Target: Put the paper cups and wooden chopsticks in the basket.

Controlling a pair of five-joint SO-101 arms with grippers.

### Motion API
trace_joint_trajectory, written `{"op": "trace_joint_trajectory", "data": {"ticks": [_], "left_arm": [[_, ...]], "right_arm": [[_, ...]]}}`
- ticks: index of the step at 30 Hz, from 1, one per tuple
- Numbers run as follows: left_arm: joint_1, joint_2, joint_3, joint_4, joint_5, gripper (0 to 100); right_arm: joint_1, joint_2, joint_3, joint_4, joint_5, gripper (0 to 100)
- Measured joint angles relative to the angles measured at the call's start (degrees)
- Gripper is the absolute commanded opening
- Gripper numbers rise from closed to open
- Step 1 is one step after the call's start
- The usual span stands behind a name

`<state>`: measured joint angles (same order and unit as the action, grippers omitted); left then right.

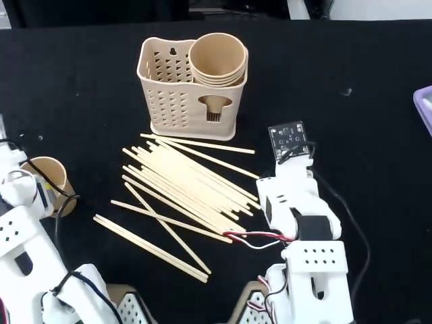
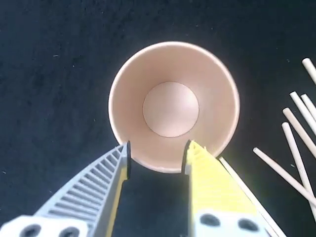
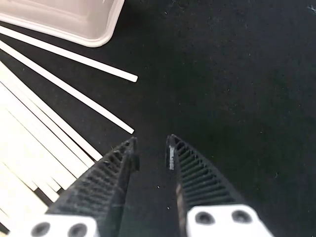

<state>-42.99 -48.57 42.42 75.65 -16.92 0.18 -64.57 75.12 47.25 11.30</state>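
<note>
A paper cup stands upright on the black table, also visible at the left edge in the high view. My left gripper is open right at the cup's near rim, its two fingertips spanning a part of the rim narrower than the cup. Many wooden chopsticks lie scattered mid-table in front of the beige basket, which holds a stack of paper cups. My right gripper hangs slightly open over bare table, beside the chopsticks, with nothing between its fingers.
A corner of the basket lies just beyond the right gripper. A purple object sits at the table's right edge. Wires trail from the right arm over the nearest chopstick ends.
</note>
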Motion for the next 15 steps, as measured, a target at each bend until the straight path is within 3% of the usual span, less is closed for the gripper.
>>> {"op": "trace_joint_trajectory", "data": {"ticks": [15], "left_arm": [[-0.35, -0.09, 2.90, -0.09, 1.41, 19]], "right_arm": [[0.00, 0.00, 0.00, 0.00, 0.00, 10.8]]}}
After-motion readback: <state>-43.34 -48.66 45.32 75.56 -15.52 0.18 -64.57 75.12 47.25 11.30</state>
